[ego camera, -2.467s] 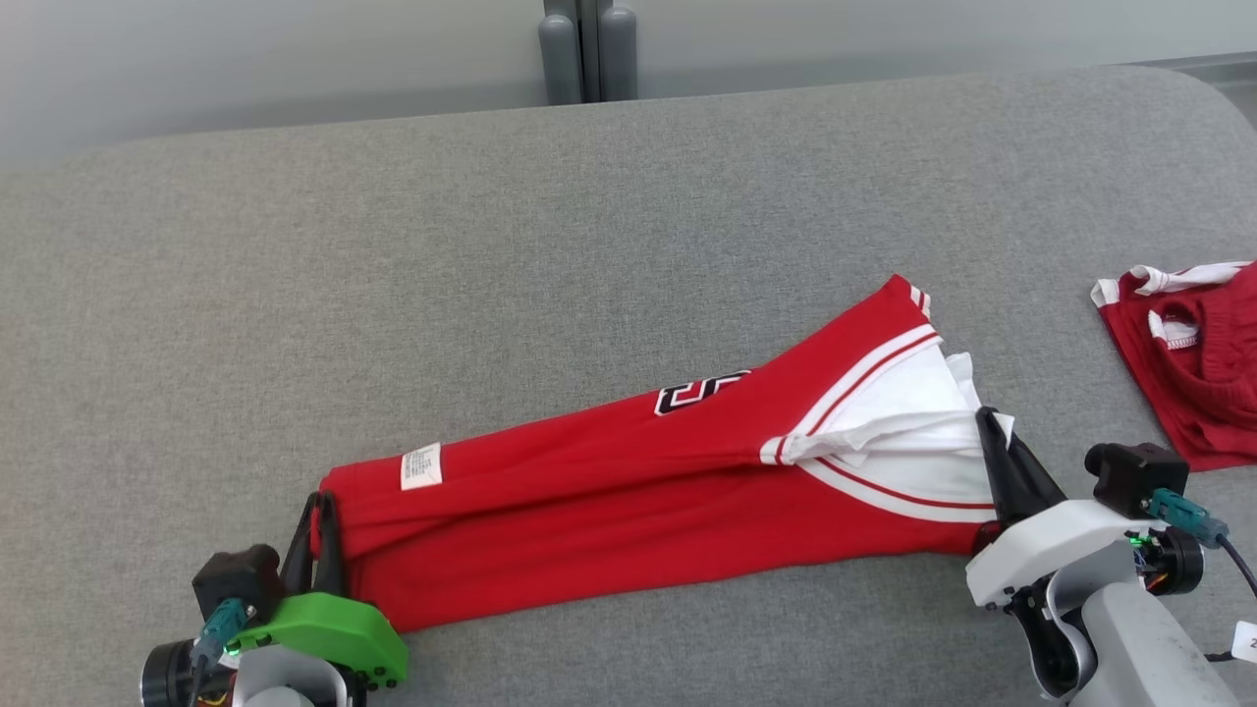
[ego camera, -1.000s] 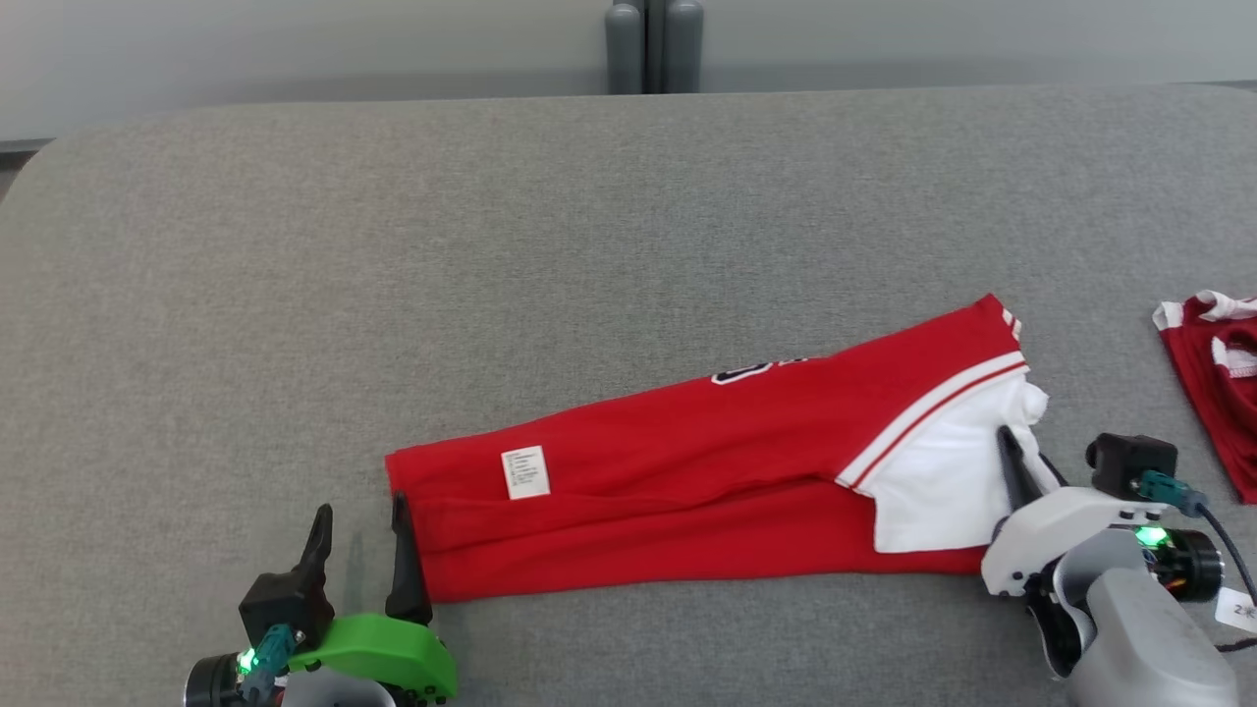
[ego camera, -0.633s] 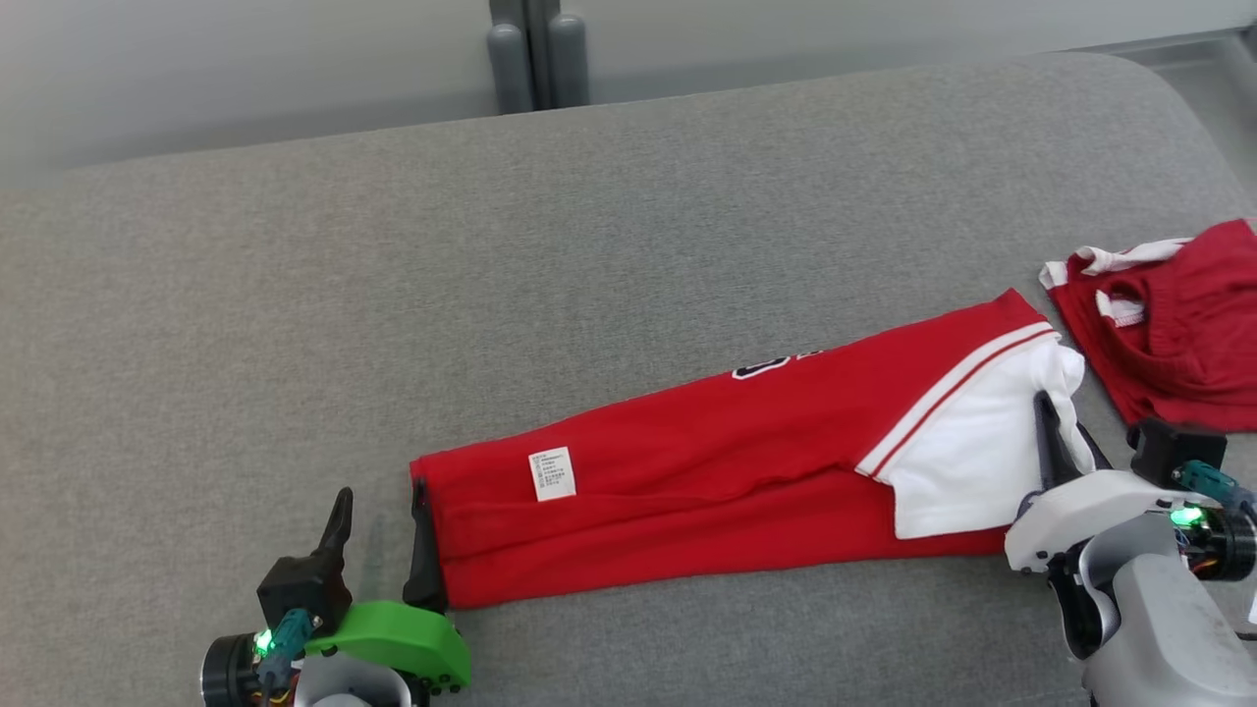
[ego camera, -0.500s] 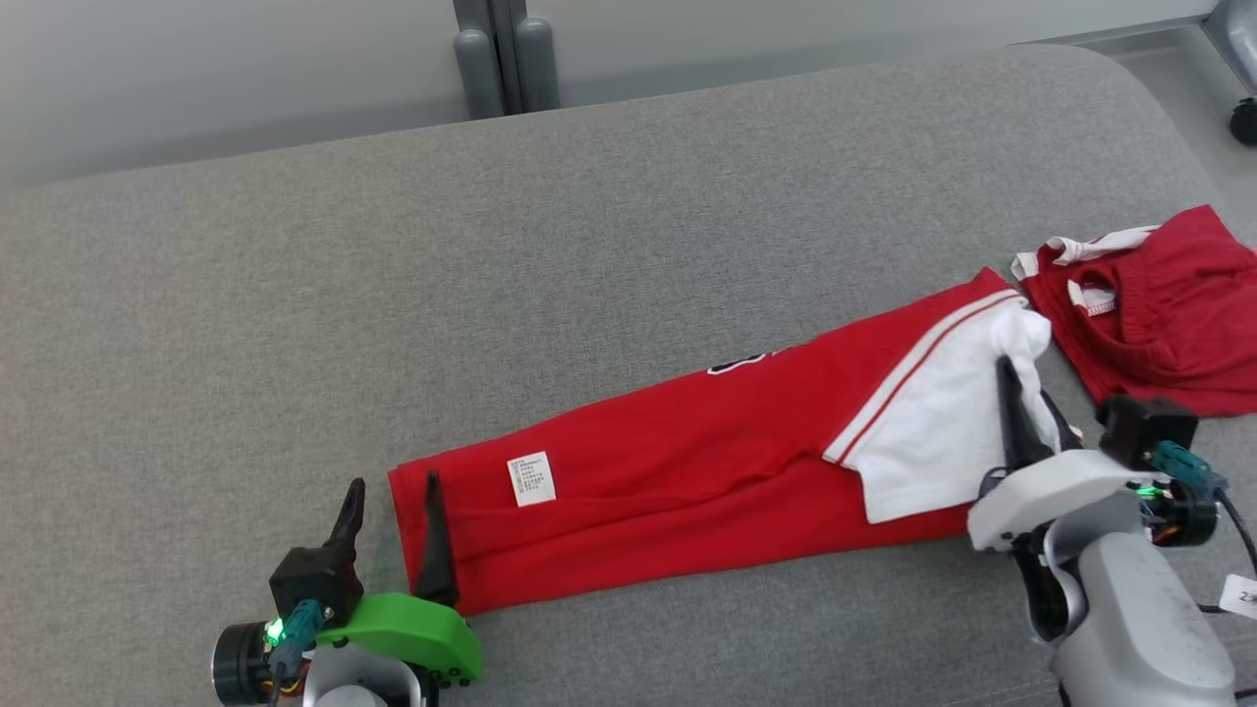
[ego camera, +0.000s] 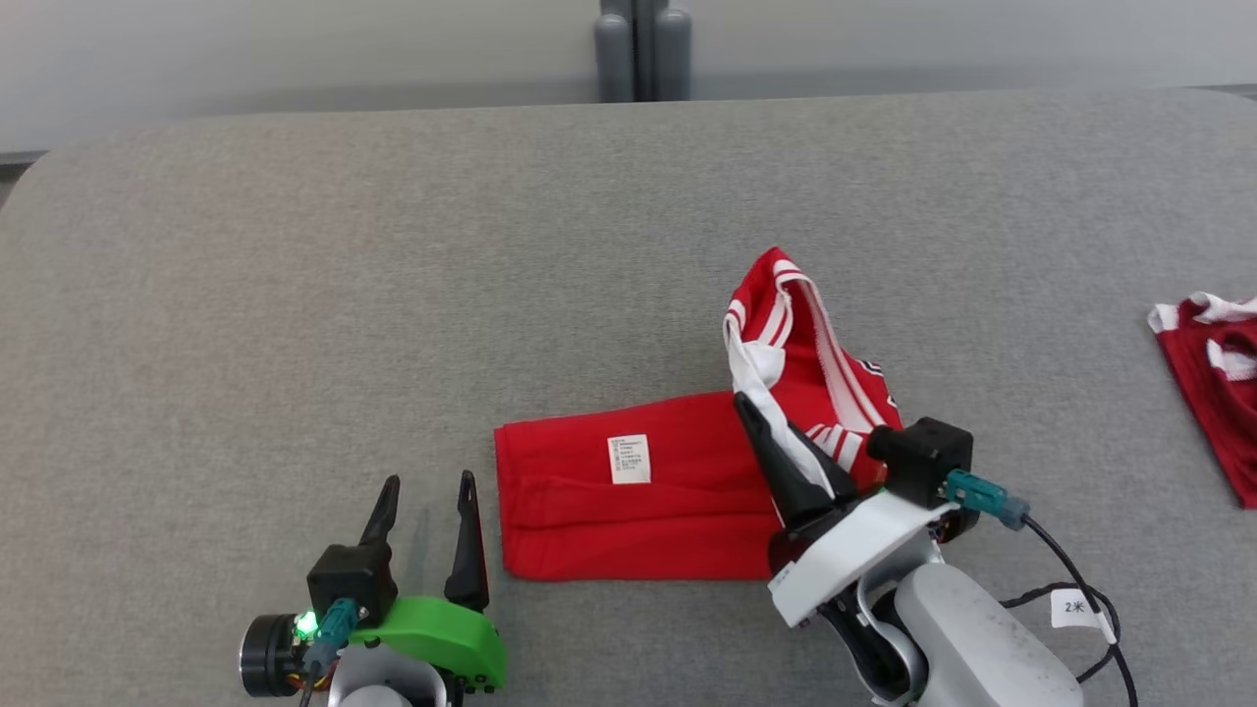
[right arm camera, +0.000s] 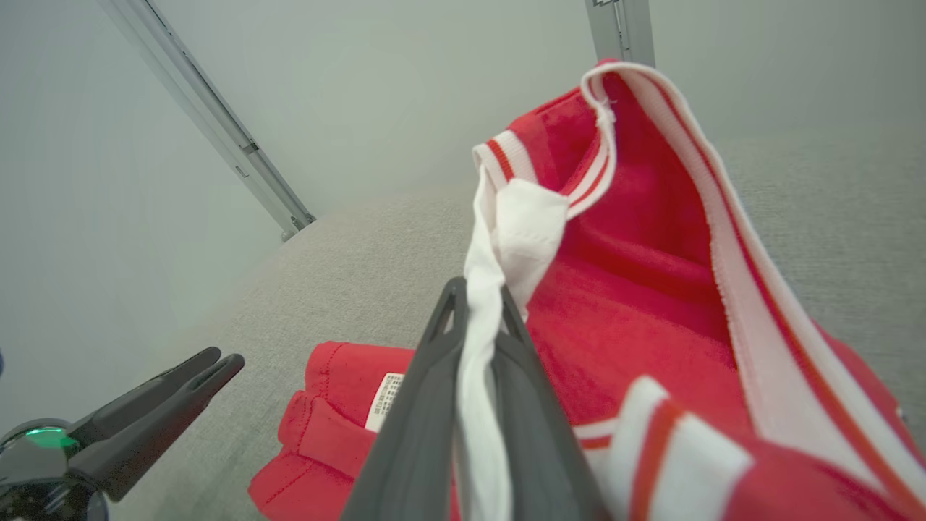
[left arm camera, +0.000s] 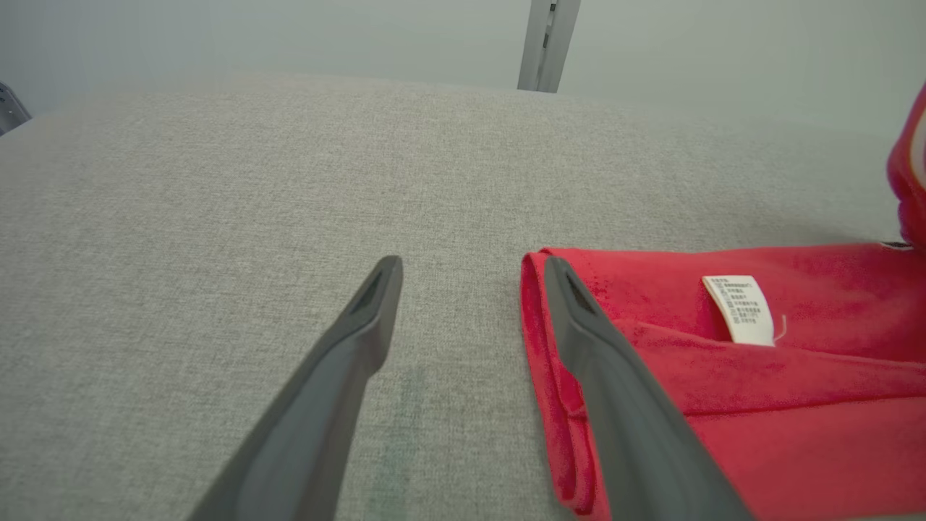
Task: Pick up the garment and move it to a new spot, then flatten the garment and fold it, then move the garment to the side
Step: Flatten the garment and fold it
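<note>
Your red garment (ego camera: 648,501) lies near the front edge of the grey counter (ego camera: 295,295), a bit right of the middle. Its left part lies flat and folded over, with a small white label (ego camera: 628,459) on top. Its right end, the part with white cloth and red and white stripes, is lifted up off the counter, above the right end of the flat part.

Your right gripper (ego camera: 743,405) holds that end. Its jaws are pressed together on a strip of white cloth, and the right wrist view shows the cloth pinched between the two dark fingers.

Your left gripper (ego camera: 428,481) is just beside the garment's left edge, near the front edge of the counter. Its jaws are wide apart and hold nothing. One finger sits right by the folded edge, but I cannot tell if it touches.

Another red and white piece of clothing (ego camera: 1213,393) lies at the right edge of the counter, well apart from yours.
</note>
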Motion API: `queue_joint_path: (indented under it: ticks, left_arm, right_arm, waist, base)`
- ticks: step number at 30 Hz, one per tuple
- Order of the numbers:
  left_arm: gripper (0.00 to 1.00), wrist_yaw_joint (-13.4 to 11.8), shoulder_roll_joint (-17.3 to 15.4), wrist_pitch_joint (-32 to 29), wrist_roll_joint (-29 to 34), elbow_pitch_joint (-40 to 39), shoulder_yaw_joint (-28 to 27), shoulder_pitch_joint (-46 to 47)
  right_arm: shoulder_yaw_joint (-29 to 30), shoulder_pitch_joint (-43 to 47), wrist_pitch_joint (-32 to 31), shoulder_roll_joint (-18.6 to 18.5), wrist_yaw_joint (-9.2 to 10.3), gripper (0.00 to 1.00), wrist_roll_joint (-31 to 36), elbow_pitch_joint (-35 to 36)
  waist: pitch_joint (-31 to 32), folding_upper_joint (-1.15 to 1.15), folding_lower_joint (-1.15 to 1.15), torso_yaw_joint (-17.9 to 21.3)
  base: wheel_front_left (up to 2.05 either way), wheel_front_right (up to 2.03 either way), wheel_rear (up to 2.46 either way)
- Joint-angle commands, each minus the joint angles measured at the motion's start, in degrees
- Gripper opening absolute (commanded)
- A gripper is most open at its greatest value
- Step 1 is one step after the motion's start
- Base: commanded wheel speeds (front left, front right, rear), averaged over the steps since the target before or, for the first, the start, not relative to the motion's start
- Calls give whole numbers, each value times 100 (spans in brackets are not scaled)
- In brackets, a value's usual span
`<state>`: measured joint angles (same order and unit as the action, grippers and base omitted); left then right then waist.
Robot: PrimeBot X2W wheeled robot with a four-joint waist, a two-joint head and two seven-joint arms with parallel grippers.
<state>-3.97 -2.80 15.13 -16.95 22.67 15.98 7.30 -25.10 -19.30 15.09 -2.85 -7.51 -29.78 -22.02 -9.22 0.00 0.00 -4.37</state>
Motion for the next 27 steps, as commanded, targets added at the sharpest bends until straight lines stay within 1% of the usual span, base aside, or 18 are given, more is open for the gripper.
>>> queue_joint_path:
  ticks: [1, 5, 9, 10, 11, 14, 17, 21, 27]
  left_arm:
    - [100, 4, -25, -3, 10, 24, 30, -73]
    - [100, 4, -23, -3, -20, 51, 140, -134]
    - [100, -11, -24, -3, -62, 84, 212, -186]
    - [100, -8, -24, -3, -60, 90, 223, -186]
    - [100, -23, -22, -2, -64, 96, 231, -187]
    - [100, -74, -24, -3, -71, 88, 196, -203]
    - [100, -61, -21, -3, -24, 45, 113, -194]
    - [100, -27, -23, -3, 54, -15, -16, -175]
    - [100, 9, -23, -3, 179, -94, -92, -46]
  right_arm:
    - [-196, -111, 7, -24, 6, 0, -110, -17]
    - [-704, -285, 6, -29, 6, 0, -418, -124]
    - [-1007, -460, 7, -27, 5, 0, -636, -242]
    - [-1033, -492, 6, -29, 5, 53, -676, -277]
    - [-1056, -524, 8, -26, 5, 100, -740, -271]
    - [-956, -610, 7, -27, 5, 100, -712, -195]
    - [-626, -535, 7, -39, 6, 100, -444, -216]
    - [101, -377, 7, -23, 5, 100, 56, -293]
    - [1236, -69, 6, -22, 5, 100, 1098, -346]
  waist:
    - [12, 0, 0, -716]
    - [36, 0, 0, -1116]
    - [51, 0, 0, -1381]
    - [51, 0, 0, -1410]
    - [50, 0, 0, -1431]
    - [54, 0, 0, -1392]
    - [74, 0, 0, -1181]
    - [115, 0, 0, -773]
    - [179, 0, 0, -157]
  base:
    - [0, 0, 0]
    - [0, 0, 0]
    - [0, 0, 0]
    - [0, 0, 0]
    - [0, 0, 0]
    - [0, 0, 0]
    - [0, 0, 0]
    - [0, 0, 0]
    - [0, 0, 0]
